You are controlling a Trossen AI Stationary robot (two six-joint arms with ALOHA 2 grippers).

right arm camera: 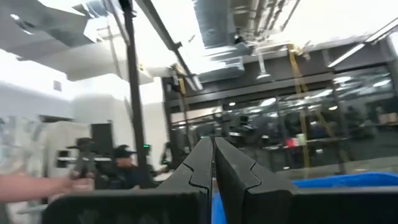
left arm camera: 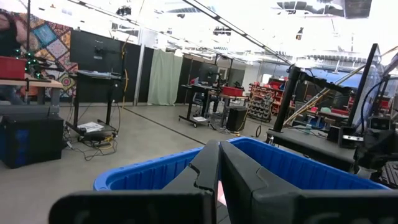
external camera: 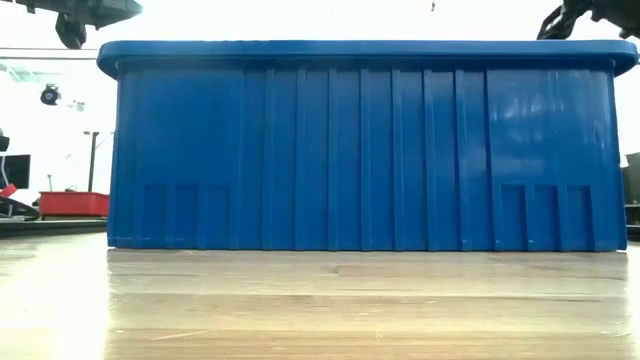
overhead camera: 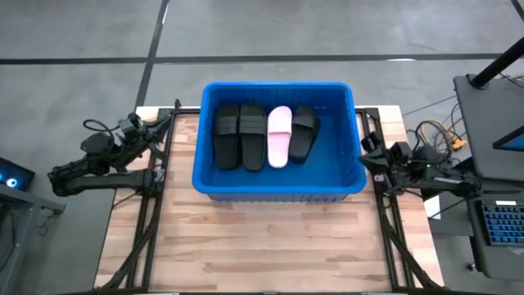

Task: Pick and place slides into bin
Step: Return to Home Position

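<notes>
Every slide you can see lies inside the bin (overhead camera: pixel 278 190), which stands at the back of the worktop (overhead camera: pixel 270 246). There are three black slides (overhead camera: pixel 252 136) and one pink slide (overhead camera: pixel 279 135), side by side on the bin floor. No slide shows on the bare wood around it. The left arm (overhead camera: pixel 106 164) is at the worktop's left edge and the right arm (overhead camera: pixel 426 170) at its right edge. In both wrist views the jaws are pressed together and pinch nothing.

So the picking seems finished, and I judge that the danger now lies in the way home. The right jaws are just beside the bin's right wall, close to the rim. If that arm swings or lowers before it pulls away, it may strike the rim and push the bin, or tip it a little. The left jaws are farther from the bin, so the danger there is smaller.

Loose cables (overhead camera: pixel 438 131) lie near the right arm, and a wide turn of the wrist could catch them. A person (right arm camera: pixel 121 165) shows in the room beyond the right arm, apart from the worktop as far as I can tell. Watch that nobody reaches in. Whether one slide is hidden under another, I cannot tell.
</notes>
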